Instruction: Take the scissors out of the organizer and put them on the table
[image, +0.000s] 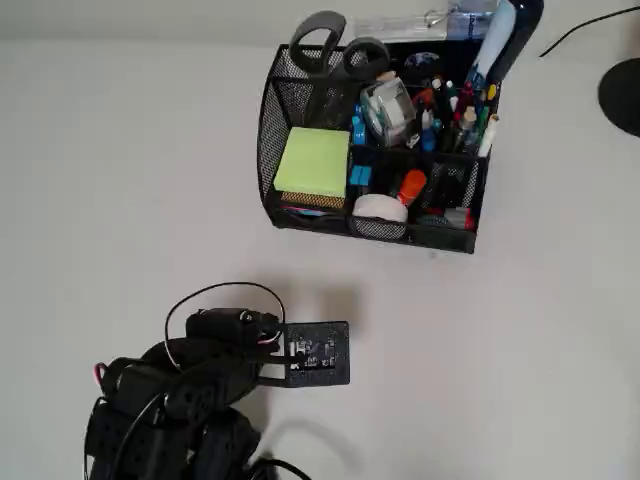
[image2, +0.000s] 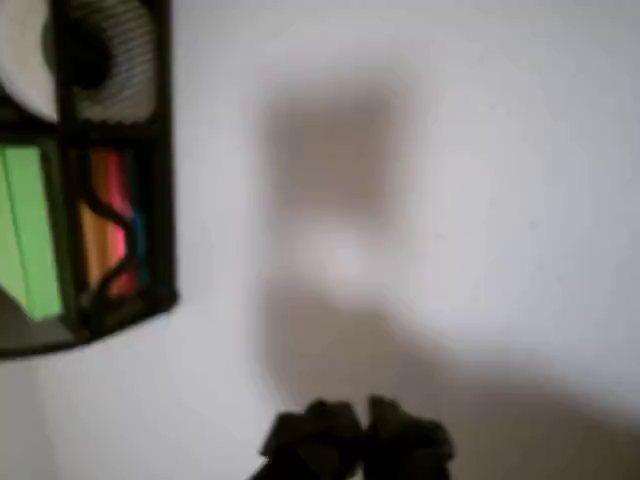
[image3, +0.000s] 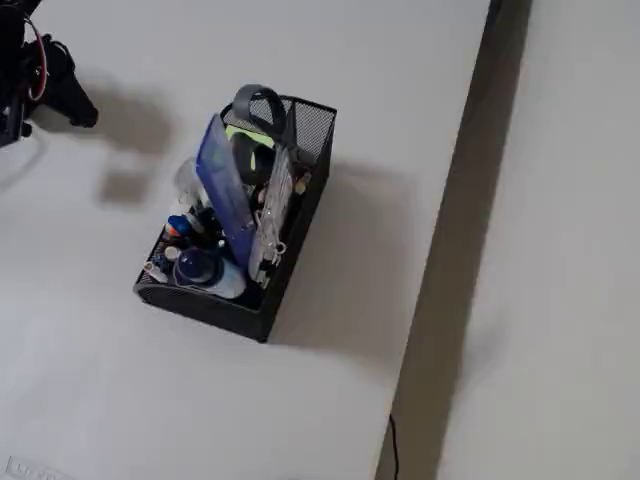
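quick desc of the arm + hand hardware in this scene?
All-black arm with chunky rounded motor housings. A thin black cable loops above the wrist, with red and white wires beside it. A flat, square black plate juts from the wrist. The hand is black too, showing as two blurred rounded finger tips in the wrist view.

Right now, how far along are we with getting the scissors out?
Nothing is done yet: the scissors stand in the organizer, handles up at its back corner. Nothing is in hand; in the fixed view the pincer hangs over the table, apart from the organizer. Left: reach over, grip the handles, lift out, lay them on the table.
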